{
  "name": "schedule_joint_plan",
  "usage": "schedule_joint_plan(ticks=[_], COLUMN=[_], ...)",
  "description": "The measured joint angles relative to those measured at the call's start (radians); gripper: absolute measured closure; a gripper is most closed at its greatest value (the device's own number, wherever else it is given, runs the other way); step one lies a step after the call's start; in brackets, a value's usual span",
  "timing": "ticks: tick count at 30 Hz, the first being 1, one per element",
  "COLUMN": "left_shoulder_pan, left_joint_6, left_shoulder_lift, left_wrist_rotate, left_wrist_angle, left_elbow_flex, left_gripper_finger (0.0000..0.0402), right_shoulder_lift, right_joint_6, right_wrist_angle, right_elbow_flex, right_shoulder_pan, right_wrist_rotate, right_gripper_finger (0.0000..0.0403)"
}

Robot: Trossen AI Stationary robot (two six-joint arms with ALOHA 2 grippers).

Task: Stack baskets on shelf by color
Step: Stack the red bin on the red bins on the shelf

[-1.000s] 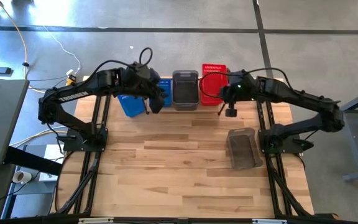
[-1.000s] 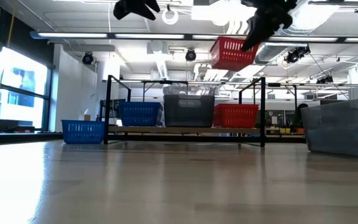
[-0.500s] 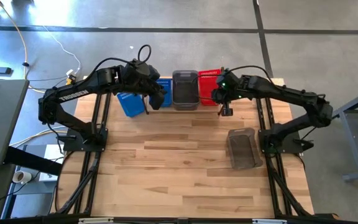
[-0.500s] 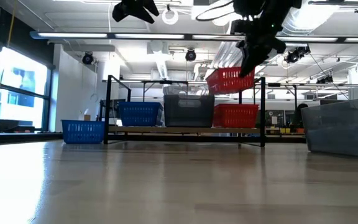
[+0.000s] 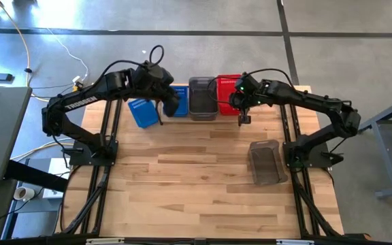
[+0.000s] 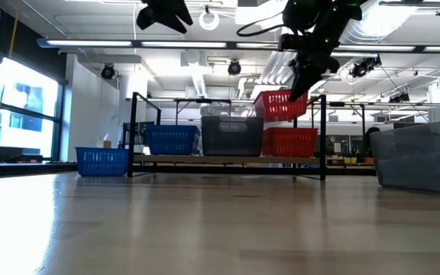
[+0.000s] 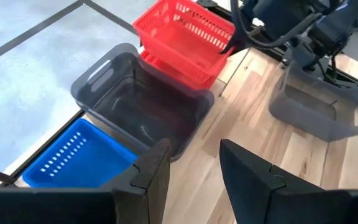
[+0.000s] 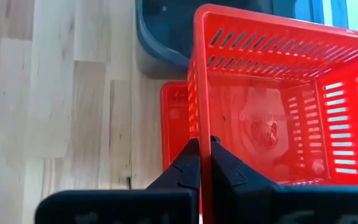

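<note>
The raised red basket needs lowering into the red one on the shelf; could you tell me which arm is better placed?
The right: its gripper already pinches that basket's rim directly above the shelved red one. The left gripper hangs open, empty.

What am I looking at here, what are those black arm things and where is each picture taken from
These are two robot arms bolted to a wooden table, each ending in a two-finger gripper. One picture looks straight down from above, one looks level across the tabletop, and two come from cameras on the arms' wrists.

At the far edge stands a low shelf holding a blue basket, a grey basket and a red basket. Another blue basket sits on the table beside the shelf, and a spare grey basket lies nearer the right arm.

The right gripper is shut on the rim of a second red basket, hanging tilted just above the red one on the shelf. The left gripper is open, holding nothing, above the shelf's blue end.
</note>
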Motion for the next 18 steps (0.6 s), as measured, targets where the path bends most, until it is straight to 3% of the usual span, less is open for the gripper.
schedule_joint_plan(ticks=[18], left_shoulder_pan=[0.024], left_joint_6=[0.0], left_shoulder_lift=[0.0], left_wrist_rotate=[0.004], left_wrist_angle=[0.0], left_elbow_flex=[0.0], left_gripper_finger=[0.0273], right_shoulder_lift=[-0.01], right_joint_6=[0.012], right_wrist_angle=[0.17], right_elbow_flex=[-0.142], right_shoulder_pan=[-0.032], right_wrist_rotate=[-0.004], right_gripper_finger=[0.0403])
